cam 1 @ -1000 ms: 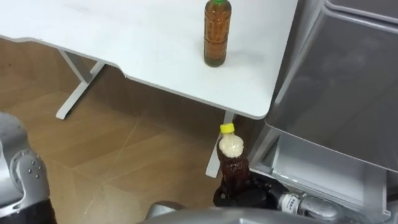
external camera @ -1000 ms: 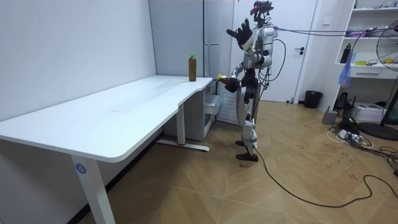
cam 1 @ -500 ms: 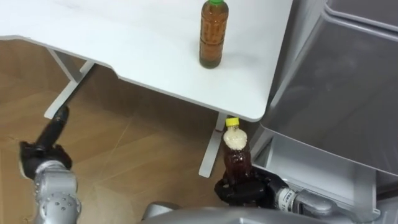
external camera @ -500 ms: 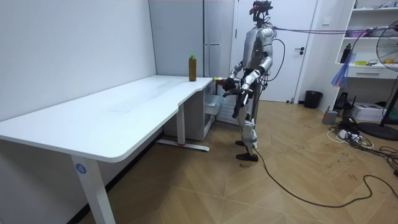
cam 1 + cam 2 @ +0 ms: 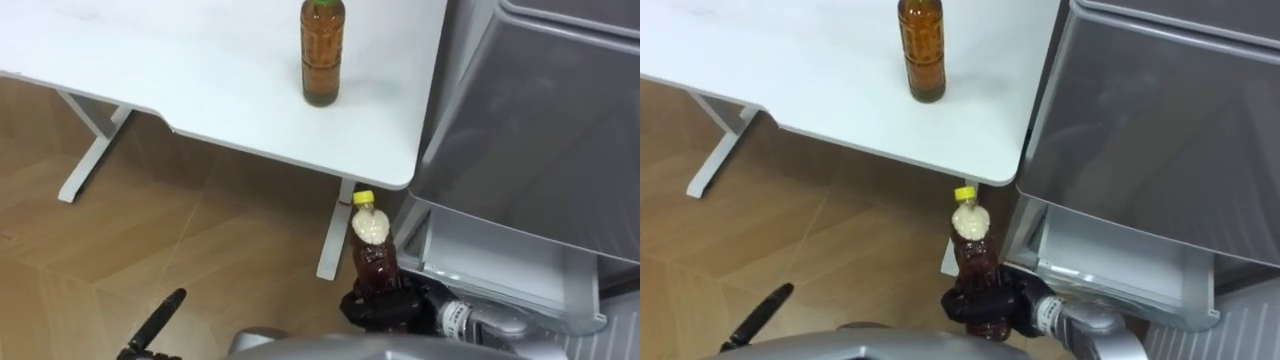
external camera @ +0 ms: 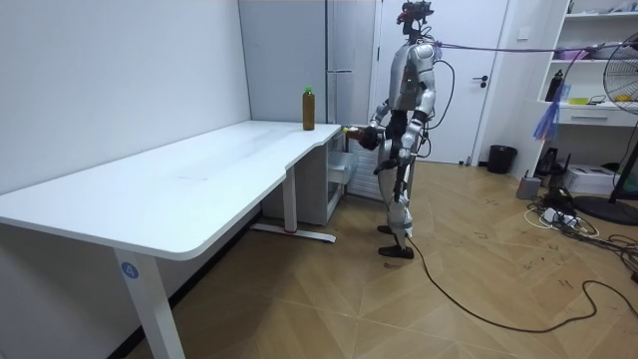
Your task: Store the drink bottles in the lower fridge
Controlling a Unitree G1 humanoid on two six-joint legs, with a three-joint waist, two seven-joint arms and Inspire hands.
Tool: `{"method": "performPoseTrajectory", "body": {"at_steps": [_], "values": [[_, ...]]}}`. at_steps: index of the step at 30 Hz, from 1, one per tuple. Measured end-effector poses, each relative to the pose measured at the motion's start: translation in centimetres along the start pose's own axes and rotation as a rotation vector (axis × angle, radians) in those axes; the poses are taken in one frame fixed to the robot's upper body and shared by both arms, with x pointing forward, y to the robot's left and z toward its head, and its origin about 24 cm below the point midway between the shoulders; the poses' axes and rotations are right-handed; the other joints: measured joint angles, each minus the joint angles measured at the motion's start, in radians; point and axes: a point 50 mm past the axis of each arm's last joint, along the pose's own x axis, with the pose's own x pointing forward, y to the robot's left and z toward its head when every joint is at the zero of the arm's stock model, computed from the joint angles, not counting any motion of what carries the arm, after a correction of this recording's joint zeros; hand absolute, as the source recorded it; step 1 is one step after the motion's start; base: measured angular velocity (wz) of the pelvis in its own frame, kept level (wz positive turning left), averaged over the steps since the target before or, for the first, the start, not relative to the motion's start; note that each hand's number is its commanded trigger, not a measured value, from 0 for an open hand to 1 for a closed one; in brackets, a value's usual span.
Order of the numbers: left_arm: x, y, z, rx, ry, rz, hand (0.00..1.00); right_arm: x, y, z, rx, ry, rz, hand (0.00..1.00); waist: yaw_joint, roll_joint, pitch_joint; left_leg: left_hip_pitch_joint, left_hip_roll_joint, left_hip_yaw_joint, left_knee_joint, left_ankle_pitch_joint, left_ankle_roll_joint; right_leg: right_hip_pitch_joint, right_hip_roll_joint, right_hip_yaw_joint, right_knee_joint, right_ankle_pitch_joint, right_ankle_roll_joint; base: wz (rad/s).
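Right robot hand (image 5: 388, 310) grips the base of a tilted yellow-capped bottle (image 5: 374, 250), just beside the open lower fridge compartment (image 5: 500, 258) and below the worktop (image 5: 180, 80) corner. A green-capped bottle (image 5: 322, 55) stands on the worktop. Left robot hand (image 5: 160, 318) hangs low.

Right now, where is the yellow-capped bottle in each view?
Left eye view: yellow-capped bottle lower centre, in the right hand.
Right eye view: bottle lower centre.
Room view: bottle upper centre, held off the white table's far end.
Shared landmark: green-capped bottle standing on that table.
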Motion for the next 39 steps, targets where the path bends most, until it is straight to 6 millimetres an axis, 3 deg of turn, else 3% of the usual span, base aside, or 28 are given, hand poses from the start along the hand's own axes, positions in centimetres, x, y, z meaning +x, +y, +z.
{"method": "performPoseTrajectory", "body": {"at_steps": [6,11,17,23,26,39], "values": [[0.2,1.6,-0.8,0.117,0.033,0.046,0.0,-0.2,-0.5,-0.2,0.004,0.019,-0.031,1.0,-0.016,-0.002,-0.0014,-0.007,0.0,0.004,-0.001,0.0,0.0,-0.01,0.0,0.004,0.002,0.0,0.0,-0.01],[0.4,3.1,-1.7,0.36,0.06,0.109,0.0,-0.3,-1.0,-0.9,0.022,0.051,-0.046,1.0,-0.028,-0.003,-0.0016,-0.013,0.0,0.005,0.002,0.0,0.0,-0.014,0.0,0.002,0.001,0.0,0.0,0.0],[0.5,3.6,-1.9,0.567,0.06,0.099,0.0,-0.3,-1.1,-0.8,0.026,0.044,-0.052,1.0,-0.048,-0.005,-0.0036,-0.015,0.0,0.004,0.003,0.0,0.0,-0.013,0.0,-0.003,0.001,0.0,0.0,0.01],[0.5,2.5,-2.4,0.88,0.046,0.06,0.0,0.0,-1.2,-0.6,0.054,0.035,-0.058,1.0,-0.083,-0.017,-0.0086,-0.02,-0.001,0.0,0.011,0.0,0.0,-0.013,0.0,-0.008,0.001,0.0,0.0,0.03],[0.6,1.6,-2.3,0.935,0.032,0.031,0.0,0.0,-1.3,-0.9,0.076,0.037,-0.072,1.0,-0.091,-0.018,-0.0086,-0.018,0.0,0.004,0.011,0.0,0.0,-0.011,0.0,-0.007,0.001,0.001,-0.001,0.0],[0.7,0.9,-2.1,1.08,-0.014,0.021,0.0,-0.2,-2.7,-2.3,0.324,-0.011,-0.228,1.0,-0.133,-0.017,-0.0055,-0.011,0.002,0.032,0.008,0.0,0.0,-0.014,0.002,0.02,0.0,0.002,-0.003,-0.05]]}}
